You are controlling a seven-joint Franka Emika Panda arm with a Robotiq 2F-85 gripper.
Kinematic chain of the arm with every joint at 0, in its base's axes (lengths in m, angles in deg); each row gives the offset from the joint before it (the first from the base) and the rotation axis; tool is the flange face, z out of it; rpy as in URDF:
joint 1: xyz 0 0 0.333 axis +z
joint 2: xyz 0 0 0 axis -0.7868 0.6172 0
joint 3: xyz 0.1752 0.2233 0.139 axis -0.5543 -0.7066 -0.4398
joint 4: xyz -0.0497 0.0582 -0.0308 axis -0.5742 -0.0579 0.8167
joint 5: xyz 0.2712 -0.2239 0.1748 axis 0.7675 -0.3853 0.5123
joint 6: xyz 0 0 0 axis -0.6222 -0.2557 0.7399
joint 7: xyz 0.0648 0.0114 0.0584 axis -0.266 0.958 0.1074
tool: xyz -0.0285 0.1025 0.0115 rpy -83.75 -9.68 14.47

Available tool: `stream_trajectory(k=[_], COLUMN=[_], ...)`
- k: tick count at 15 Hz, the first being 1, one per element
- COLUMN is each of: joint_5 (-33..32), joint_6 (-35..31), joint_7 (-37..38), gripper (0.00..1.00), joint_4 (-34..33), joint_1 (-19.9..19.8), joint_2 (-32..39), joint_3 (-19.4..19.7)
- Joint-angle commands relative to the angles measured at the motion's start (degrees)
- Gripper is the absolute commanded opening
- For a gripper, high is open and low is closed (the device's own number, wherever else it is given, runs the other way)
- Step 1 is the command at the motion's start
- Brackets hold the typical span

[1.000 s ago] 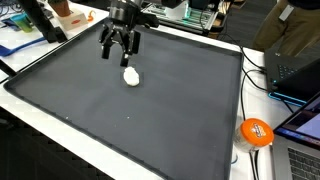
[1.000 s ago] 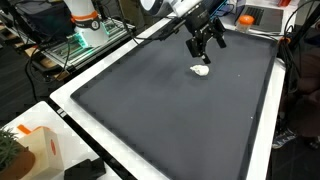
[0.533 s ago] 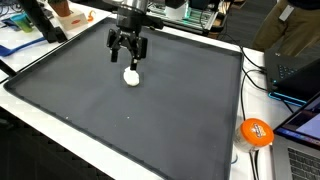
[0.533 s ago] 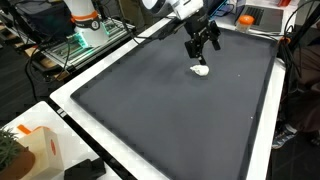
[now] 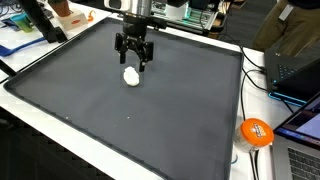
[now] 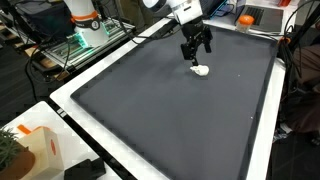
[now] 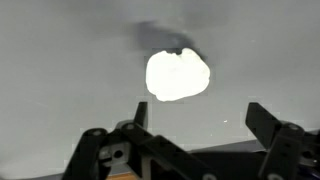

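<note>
A small white lump [image 5: 131, 76] lies on the dark grey mat [image 5: 140, 120] toward its far side, also seen in the other exterior view [image 6: 201, 70]. My gripper [image 5: 134, 63] hangs just above and slightly behind the white lump, pointing down, its fingers spread and empty; it shows from the opposite side too [image 6: 194, 56]. In the wrist view the white lump [image 7: 178, 75] sits ahead of the open gripper [image 7: 200, 115], outside the gap between the two dark fingers [image 7: 268, 122].
A clear jar with an orange lid sits off the mat at one corner, beside laptops and cables. Boxes and clutter line the far table edge [image 5: 70, 15]. A white box with orange marks [image 6: 35, 148] stands beyond the mat's far left corner.
The gripper has swung sideways along the far side of the mat and now hangs nearly over the white lump, which has not moved. Its fingers stayed open.
</note>
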Motion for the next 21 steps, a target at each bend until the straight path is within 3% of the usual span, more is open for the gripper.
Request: stream_trajectory(k=[1, 7, 12, 15, 18, 19, 21], joint_5=[0.25, -0.09, 0.31, 0.94, 0.01, 1.26, 1.09], joint_6=[-0.01, -1.06, -3.12, -9.21, -9.77, -9.3, -9.35], joint_7=[-0.38, 0.41, -0.53, -0.99, -1.21, -1.26, -1.25], gripper=[1.0, 1.0, 1.0, 1.0, 1.0, 1.0, 1.0], joint_4=[-0.17, 0.31, 5.04, 7.76, 9.92, 7.32, 8.16], joint_1=[-0.31, 1.15, 0.18, -2.28, -5.5, -3.13, -4.43], joint_2=[0.05, 1.14, -0.01, -0.32, -1.02, 0.76, 0.4], joint_3=[-0.26, 1.86, 1.61, -1.93, -5.8, -3.59, -5.19])
